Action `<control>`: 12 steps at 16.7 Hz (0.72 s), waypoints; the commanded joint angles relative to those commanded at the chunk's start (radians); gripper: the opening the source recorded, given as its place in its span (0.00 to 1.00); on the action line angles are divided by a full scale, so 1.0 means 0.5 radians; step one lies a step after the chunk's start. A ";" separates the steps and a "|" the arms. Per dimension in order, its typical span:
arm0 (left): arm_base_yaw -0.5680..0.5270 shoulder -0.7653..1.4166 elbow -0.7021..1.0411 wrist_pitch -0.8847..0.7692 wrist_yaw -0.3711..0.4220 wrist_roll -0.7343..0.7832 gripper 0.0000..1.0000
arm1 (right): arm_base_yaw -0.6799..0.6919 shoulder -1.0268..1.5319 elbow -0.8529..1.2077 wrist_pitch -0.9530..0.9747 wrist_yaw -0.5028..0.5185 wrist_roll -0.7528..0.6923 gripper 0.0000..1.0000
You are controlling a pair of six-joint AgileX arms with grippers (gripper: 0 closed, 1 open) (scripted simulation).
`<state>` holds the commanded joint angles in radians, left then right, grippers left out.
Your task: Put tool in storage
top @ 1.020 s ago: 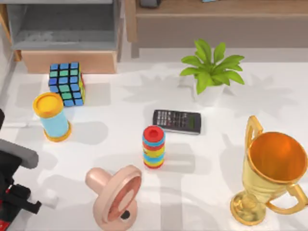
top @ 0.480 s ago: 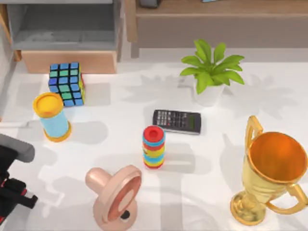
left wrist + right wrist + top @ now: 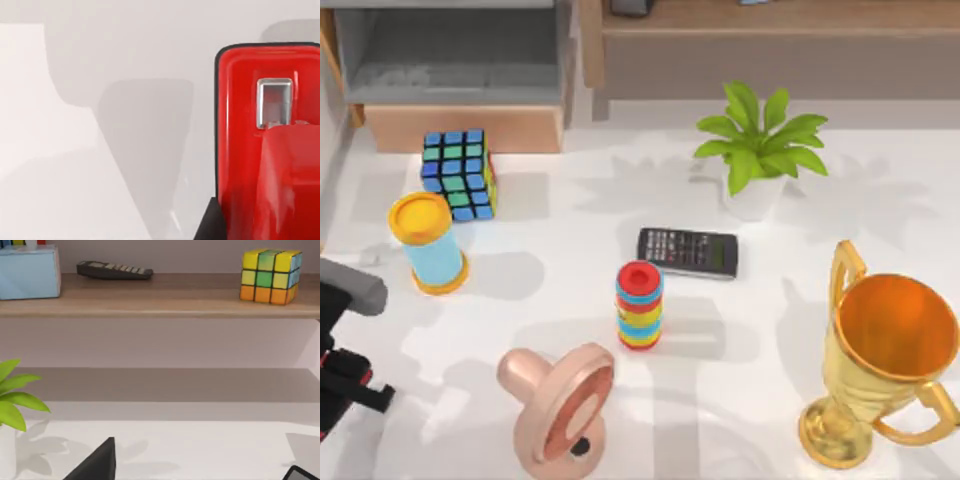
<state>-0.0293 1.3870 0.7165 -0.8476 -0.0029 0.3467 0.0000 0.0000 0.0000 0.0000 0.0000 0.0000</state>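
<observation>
One red tool right at left gripper, grip state unclear.

Puzzle cube just before the storage (table's far left).
</observation>
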 joint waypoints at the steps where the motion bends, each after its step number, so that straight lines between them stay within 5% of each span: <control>1: 0.019 -0.003 0.062 0.026 -0.001 0.000 0.00 | 0.000 0.000 0.000 0.000 0.000 0.000 1.00; 12: 0.448 0.679 1.563 0.213 -0.063 0.040 0.00 | 0.000 0.000 0.000 0.000 0.000 0.000 1.00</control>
<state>0.1947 1.7265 1.4978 -0.7412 -0.0342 0.3668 0.0000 0.0000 0.0000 0.0000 0.0000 0.0000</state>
